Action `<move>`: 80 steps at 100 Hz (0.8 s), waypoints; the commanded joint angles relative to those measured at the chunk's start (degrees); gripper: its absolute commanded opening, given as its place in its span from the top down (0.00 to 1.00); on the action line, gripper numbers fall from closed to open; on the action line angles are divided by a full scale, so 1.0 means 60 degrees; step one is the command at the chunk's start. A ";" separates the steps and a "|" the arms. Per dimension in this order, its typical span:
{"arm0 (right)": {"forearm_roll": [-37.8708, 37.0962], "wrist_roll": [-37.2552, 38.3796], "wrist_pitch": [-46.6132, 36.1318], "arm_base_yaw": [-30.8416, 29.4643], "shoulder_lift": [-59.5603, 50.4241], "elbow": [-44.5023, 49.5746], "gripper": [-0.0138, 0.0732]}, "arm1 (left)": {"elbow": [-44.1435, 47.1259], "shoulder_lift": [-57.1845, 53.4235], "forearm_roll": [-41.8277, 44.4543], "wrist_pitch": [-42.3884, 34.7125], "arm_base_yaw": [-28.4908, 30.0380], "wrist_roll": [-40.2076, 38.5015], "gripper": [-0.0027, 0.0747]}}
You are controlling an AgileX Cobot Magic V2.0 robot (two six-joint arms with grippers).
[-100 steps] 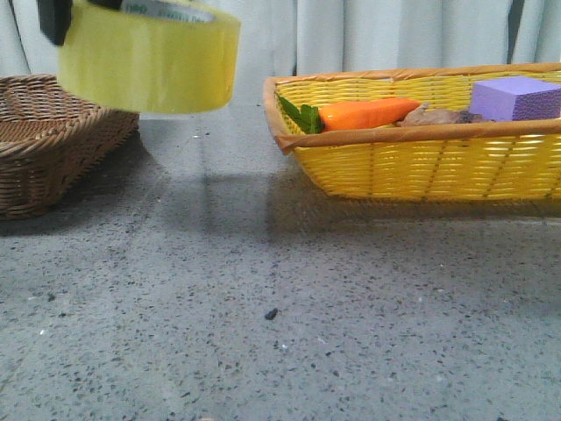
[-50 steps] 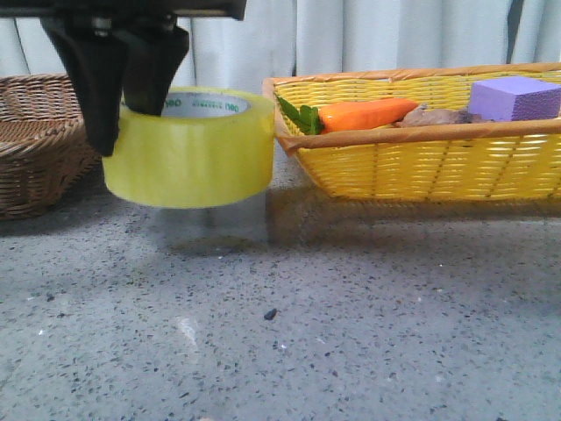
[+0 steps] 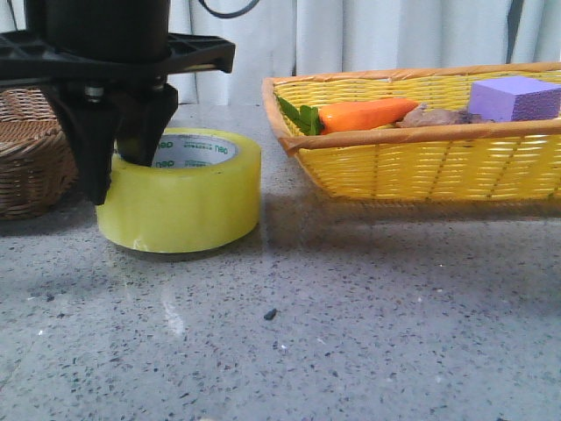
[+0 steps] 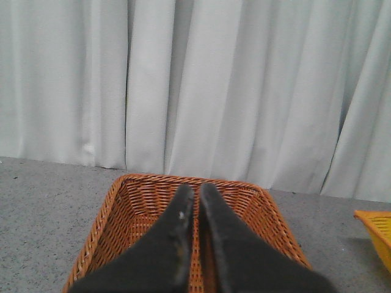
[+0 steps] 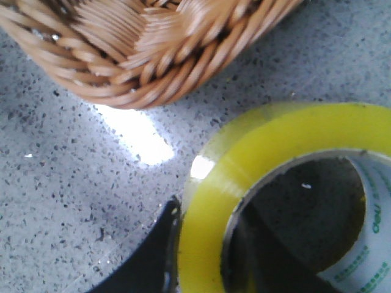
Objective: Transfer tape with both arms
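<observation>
Two baskets flank the tape [image 3: 180, 202] in the front view: a brown wicker basket [image 3: 31, 167] to the left and a yellow basket [image 3: 421, 158] to the right. The roll is held slightly tilted just above the grey speckled table [image 3: 351, 333] between them, core opening up, nearer the brown one. The right gripper [image 3: 118, 171] stands over it, one finger down the outer wall and the other inside the core. The yellow basket holds a carrot [image 3: 368, 112] and a purple foam block [image 3: 517, 96].

From the left wrist view, the left gripper [image 4: 197, 201] has its fingers pressed together with nothing between them, above the brown wicker basket [image 4: 140, 207], with white curtains [image 4: 214, 85] behind.

From the right wrist view, the right gripper [image 5: 198, 268] clamps the tape's [image 5: 269, 140] yellow wall, one finger [image 5: 146, 262] outside it. The green lettering on the white core [image 5: 360, 256] shows, and the brown wicker basket [image 5: 140, 49] lies just beside the roll
</observation>
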 commanded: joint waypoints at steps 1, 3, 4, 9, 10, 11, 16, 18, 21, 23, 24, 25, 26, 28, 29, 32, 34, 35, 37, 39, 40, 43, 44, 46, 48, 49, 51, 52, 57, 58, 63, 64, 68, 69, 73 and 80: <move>-0.0102 -0.0070 -0.0465 0.0013 -0.0596 -0.0227 0.88 | -0.0352 0.0064 0.0003 -0.0771 -0.0038 -0.0053 0.99; -0.0102 -0.0070 -0.0465 0.0013 -0.0596 -0.0227 0.85 | -0.0352 0.0064 0.0003 -0.0771 -0.0038 -0.0053 0.99; -0.0102 -0.0070 -0.0465 0.0013 -0.0596 -0.0227 0.83 | -0.0352 0.0064 0.0003 -0.0771 -0.0038 -0.0053 0.99; -0.0102 -0.0070 -0.0465 0.0013 -0.0596 -0.0227 0.74 | -0.0352 0.0064 0.0003 -0.0771 -0.0038 -0.0053 0.99; -0.0102 -0.0070 -0.0465 0.0013 -0.0596 -0.0227 0.73 | -0.0352 0.0064 0.0003 -0.0771 -0.0038 -0.0053 0.99; -0.0102 -0.0070 -0.0465 0.0013 -0.0596 -0.0227 0.71 | -0.0352 0.0064 0.0003 -0.0771 -0.0038 -0.0053 0.99; -0.0102 -0.0070 -0.0465 0.0013 -0.0596 -0.0227 0.62 | -0.0352 0.0064 0.0003 -0.0771 -0.0038 -0.0053 0.99; -0.0102 -0.0070 -0.0465 0.0013 -0.0596 -0.0227 0.57 | -0.0352 0.0064 0.0003 -0.0771 -0.0038 -0.0053 0.99; -0.0102 -0.0070 -0.0465 0.0013 -0.0596 -0.0227 0.54 | -0.0352 0.0064 0.0003 -0.0771 -0.0038 -0.0053 0.99; -0.0102 -0.0070 -0.0465 0.0013 -0.0596 -0.0227 0.52 | -0.0352 0.0064 0.0003 -0.0771 -0.0038 -0.0053 0.99; -0.0102 -0.0070 -0.0465 0.0013 -0.0596 -0.0227 0.51 | -0.0352 0.0064 0.0003 -0.0771 -0.0038 -0.0053 0.99; -0.0102 -0.0070 -0.0465 0.0013 -0.0596 -0.0227 0.50 | -0.0352 0.0064 0.0003 -0.0771 -0.0038 -0.0053 0.99; -0.0102 -0.0070 -0.0465 0.0013 -0.0596 -0.0252 0.50 | -0.0352 0.0064 0.0003 -0.0771 -0.0038 -0.0053 0.99; -0.0102 -0.0070 -0.0465 0.0013 -0.0596 -0.0277 0.49 | -0.0352 0.0064 0.0020 -0.0771 -0.0038 -0.0053 0.99; -0.0102 -0.0070 -0.0465 0.0013 -0.0596 -0.0279 0.49 | -0.0352 0.0064 0.0033 -0.0771 -0.0038 -0.0053 0.99; -0.0102 -0.0070 -0.0465 0.0013 -0.0596 -0.0324 0.49 | -0.0352 0.0064 0.0120 -0.0771 -0.0038 -0.0053 0.99; -0.0102 -0.0070 -0.0465 0.0013 -0.0614 -0.0353 0.49 | -0.0352 0.0064 0.0194 -0.0771 -0.0038 -0.0053 0.99; -0.0102 -0.0070 -0.0465 0.0013 -0.0614 -0.0402 0.49 | -0.0352 0.0064 0.0245 -0.0771 -0.0038 -0.0053 0.99; -0.0102 -0.0070 -0.0443 0.0013 -0.0614 -0.0463 0.49 | -0.0352 0.0064 0.0304 -0.0771 -0.0038 -0.0053 0.99; -0.0196 -0.0070 -0.0424 0.0013 -0.0640 -0.0528 0.49 | -0.0371 0.0064 0.0412 -0.0771 -0.0038 -0.0053 0.99; -0.0196 -0.0070 -0.0401 0.0013 -0.0668 -0.0547 0.49 | -0.0373 0.0064 0.0491 -0.0771 -0.0045 -0.0053 0.99; -0.0306 -0.0070 -0.0378 0.0013 -0.0723 -0.0602 0.49 | -0.0424 0.0064 0.0670 -0.0681 -0.0083 -0.0053 0.97; -0.0386 -0.0070 -0.0378 0.0013 -0.0750 -0.0630 0.50 | -0.0460 0.0064 0.0720 -0.0657 -0.0123 -0.0053 0.97; -0.0482 -0.0070 -0.0362 0.0013 -0.0831 -0.0685 0.50 | -0.0528 0.0064 0.0827 -0.0562 -0.0157 -0.0053 0.95; -0.0580 -0.0070 -0.0362 0.0013 -0.0893 -0.0688 0.51 | -0.0611 0.0064 0.0932 -0.0440 -0.0231 -0.0053 0.93; -0.0608 -0.0070 -0.0362 0.0013 -0.0946 -0.0709 0.51 | -0.0641 0.0064 0.0997 -0.0399 -0.0288 -0.0053 0.91; -0.0716 -0.0070 -0.0362 0.0013 -0.1044 -0.0714 0.52 | -0.0739 0.0064 0.1061 -0.0261 -0.0387 -0.0053 0.89; -0.0748 -0.0070 -0.0388 0.0013 -0.1084 -0.0733 0.52 | -0.0773 0.0064 0.1128 -0.0162 -0.0425 -0.0053 0.86; -0.1052 -0.0070 -0.0510 0.0013 -0.1375 -0.0730 0.56 | -0.1016 0.0064 0.1333 0.0166 -0.0711 -0.0053 0.78; -0.1145 -0.0070 -0.0530 0.0013 -0.1464 -0.0730 0.58 | -0.1073 0.0064 0.1361 0.0206 -0.0803 -0.0053 0.76; -0.1462 -0.0056 -0.0676 0.0013 -0.1805 -0.0730 0.65 | -0.1272 0.0064 0.1446 0.0447 -0.1135 -0.0053 0.66; -0.1506 -0.0056 -0.0726 0.0013 -0.1857 -0.0730 0.66 | -0.1300 0.0064 0.1446 0.0512 -0.1184 -0.0053 0.64; -0.1744 -0.0056 -0.0876 0.0013 -0.2164 -0.0730 0.73 | -0.1436 0.0064 0.1446 0.0666 -0.1474 -0.0053 0.59; -0.1809 -0.0056 -0.0900 0.0013 -0.2216 -0.0730 0.76 | -0.1479 0.0064 0.1446 0.0719 -0.1521 -0.0053 0.58; -0.1941 -0.0056 -0.1069 0.0013 -0.2541 -0.0730 0.82 | -0.1555 0.0064 0.1446 0.0911 -0.1804 -0.0053 0.57; -0.2238 -0.0001 -0.1353 0.0013 -0.3067 -0.0730 0.93 | -0.1694 0.0064 0.1446 0.1231 -0.2279 -0.0053 0.58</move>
